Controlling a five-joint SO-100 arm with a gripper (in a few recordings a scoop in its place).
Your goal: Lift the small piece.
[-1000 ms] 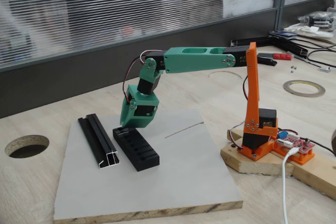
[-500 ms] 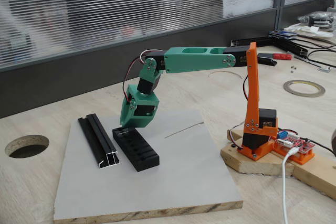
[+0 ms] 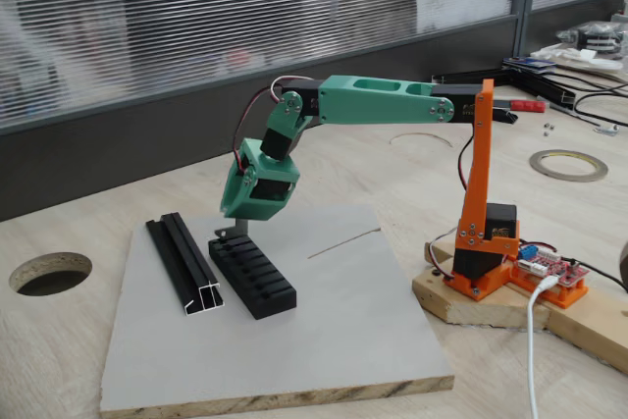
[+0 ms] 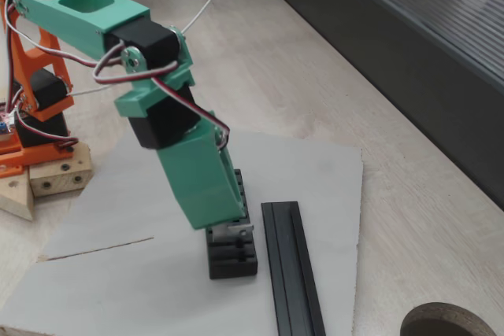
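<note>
The small piece is a thin grey metal bracket hanging just above the far end of the black slotted block. My green gripper points down and is shut on its top. In the other fixed view, the small piece shows as a grey glint under the gripper, right over the end of the block. The fingertips themselves are hidden by the green gripper body. The long black rail lies beside the block, to its left here.
Block and rail rest on a grey board on a wooden table. A round hole is cut in the table at the left. The arm's orange base stands on a wooden block at the right, with wires and a tape ring beyond.
The gripper has risen off the block's far end and tilted, and the arm's upper link has lifted. The small grey piece now hangs below it.
</note>
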